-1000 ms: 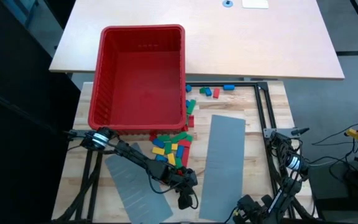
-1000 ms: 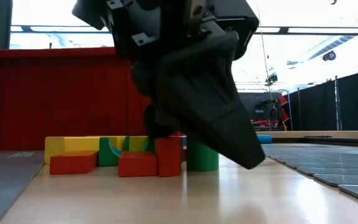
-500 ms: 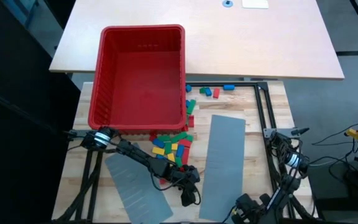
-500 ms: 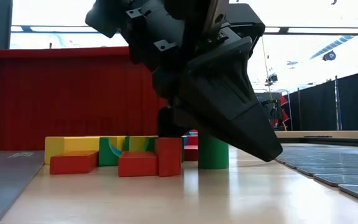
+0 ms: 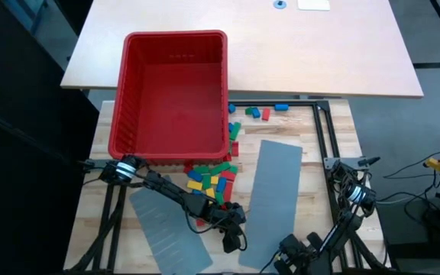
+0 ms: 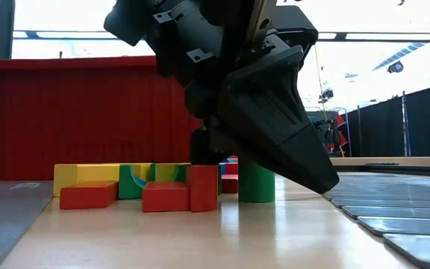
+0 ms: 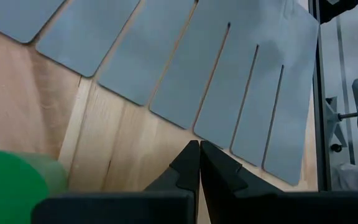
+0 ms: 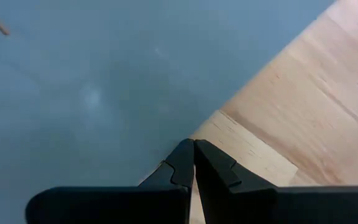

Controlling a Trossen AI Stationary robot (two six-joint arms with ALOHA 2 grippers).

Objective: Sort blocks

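- Blocks [image 5: 214,180] lie heaped at centre frame in the high view, just below the red bin [image 5: 173,92].
- Left gripper [image 5: 233,243], jaws pressed together and empty, sits just below the heap; a sweep could topple the upright green block [image 6: 255,182].
- Right gripper [image 5: 290,253], jaws also together, waits at the bottom edge.
- Grey panels [image 5: 275,198] flank the left gripper, leaving it a narrow strip of bare wood.

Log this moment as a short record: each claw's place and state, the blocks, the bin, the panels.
left claw: shut, empty, low over the table's near part, just past the block pile
right claw: shut, empty, at the table's near edge, by the right panel's right edge
blocks: mixed pile just in front of the bin; a few beside it
red bin: no blocks inside
grey panels: two, flat on the table
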